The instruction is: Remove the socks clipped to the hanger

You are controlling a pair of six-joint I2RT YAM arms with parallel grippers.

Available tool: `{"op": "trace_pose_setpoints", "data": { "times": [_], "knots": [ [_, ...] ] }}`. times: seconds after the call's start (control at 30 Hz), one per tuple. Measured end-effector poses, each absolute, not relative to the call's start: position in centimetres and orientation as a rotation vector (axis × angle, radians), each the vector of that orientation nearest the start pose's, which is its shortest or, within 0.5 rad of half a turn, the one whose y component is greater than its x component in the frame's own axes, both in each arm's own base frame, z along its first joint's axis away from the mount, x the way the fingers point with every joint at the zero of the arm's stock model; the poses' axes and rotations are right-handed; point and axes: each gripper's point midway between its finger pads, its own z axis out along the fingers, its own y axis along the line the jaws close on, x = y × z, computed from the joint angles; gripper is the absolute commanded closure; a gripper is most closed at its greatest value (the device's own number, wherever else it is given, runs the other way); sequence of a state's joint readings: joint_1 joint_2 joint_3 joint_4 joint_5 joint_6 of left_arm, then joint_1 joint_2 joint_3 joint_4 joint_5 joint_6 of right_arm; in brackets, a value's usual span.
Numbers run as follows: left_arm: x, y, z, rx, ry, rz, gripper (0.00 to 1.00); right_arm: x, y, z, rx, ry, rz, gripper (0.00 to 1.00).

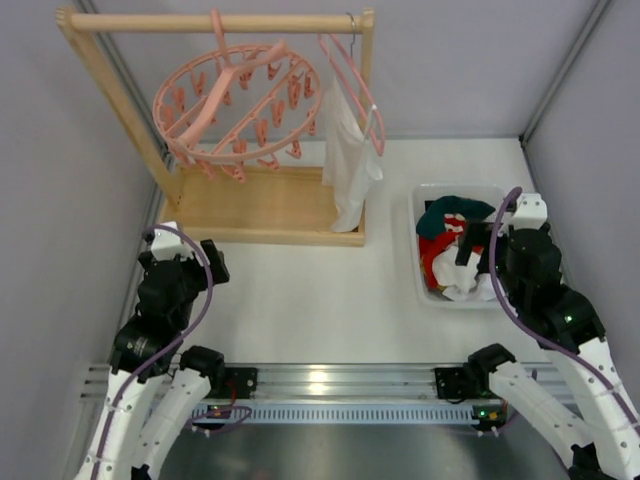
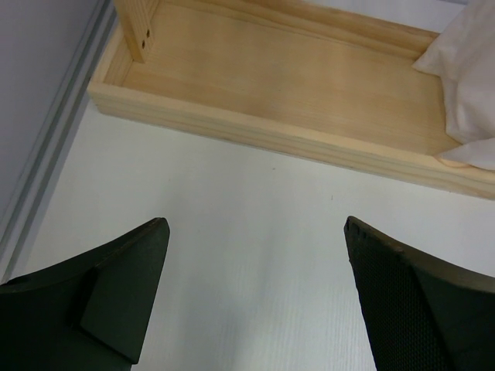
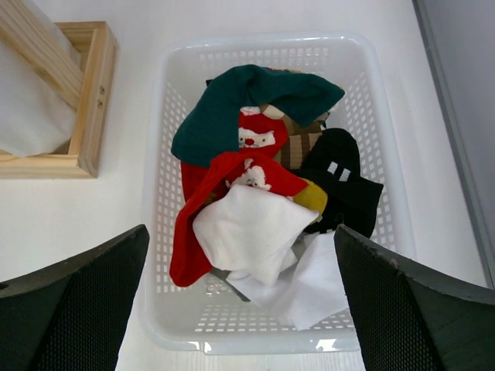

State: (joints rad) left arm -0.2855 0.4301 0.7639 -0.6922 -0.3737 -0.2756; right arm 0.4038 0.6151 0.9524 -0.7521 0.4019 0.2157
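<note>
Over on the right side of the smooth white worktop [image 1: 320, 300], a white perforated plastic basket [image 3: 271, 42] is holding the small soft socks [image 3: 232, 108] in a loose heap: dark teal, red with little Santa faces, black with white marks, mustard and white ones are lying across each other. My right claw [image 3: 241, 236] is moving directly above that heap with its fingers spread wide and nothing between them. I am reading that as a move over the drop spot, clear of the pile.

The big round pink plastic drying ring [image 1: 237, 100] is hanging by its hook from the top bar of the light wooden rack [image 1: 260, 205] at the far left, tilting toward the overhead camera. Its pink pegs are dangling bare as far as I am able to tell, so I am judging the task to be at or near its end. Beside it a thin pink clothes hanger [image 1: 355, 85] is carrying a white cloth [image 1: 350, 165] that is draping down to the rack's base; it is no part of my job.

My left claw [image 2: 255, 224] is standing wide and empty too, pointing mostly level above the worktop just in front of the rack's base board, well below the ring. Grey walls [image 1: 60, 250] are closing the worktop in on both sides, and a silver rail [image 1: 340, 380] is running along the near edge between the arm bases.
</note>
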Motion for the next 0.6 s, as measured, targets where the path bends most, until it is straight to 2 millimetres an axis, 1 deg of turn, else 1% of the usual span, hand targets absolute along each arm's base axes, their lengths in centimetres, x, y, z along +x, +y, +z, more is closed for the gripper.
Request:
{"op": "trace_pose_setpoints", "data": {
  "times": [0.13, 0.2, 0.37, 0.47, 0.53, 0.6],
  "knots": [
    [20.5, -1.1, 25.2, -0.173, 1.843, -0.054, 0.02, 20.8, 2.3, 27.4, 0.065, 1.931, 0.007, 0.01],
    [20.1, -1.5, 26.2, -0.138, 1.832, -0.082, 0.02, 19.9, 1.8, 28.1, 0.067, 1.912, 0.011, 0.01],
    [18.8, -2.5, 30.0, -0.067, 1.770, -0.156, 0.02, 18.0, 0.9, 30.0, 0.068, 1.862, 0.016, 0.01],
    [17.7, -2.7, 32.0, -0.032, 1.740, -0.184, 0.02, 17.2, 0.3, 30.5, 0.071, 1.852, 0.007, 0.01],
    [16.9, -2.7, 32.7, -0.010, 1.736, -0.190, 0.02, 16.6, 0.0, 30.7, 0.065, 1.853, 0.003, 0.01],
    [16.4, -2.7, 33.1, 0.006, 1.740, -0.191, 0.02, 16.0, -0.2, 31.0, 0.063, 1.849, 0.003, 0.00]
  ]
}}
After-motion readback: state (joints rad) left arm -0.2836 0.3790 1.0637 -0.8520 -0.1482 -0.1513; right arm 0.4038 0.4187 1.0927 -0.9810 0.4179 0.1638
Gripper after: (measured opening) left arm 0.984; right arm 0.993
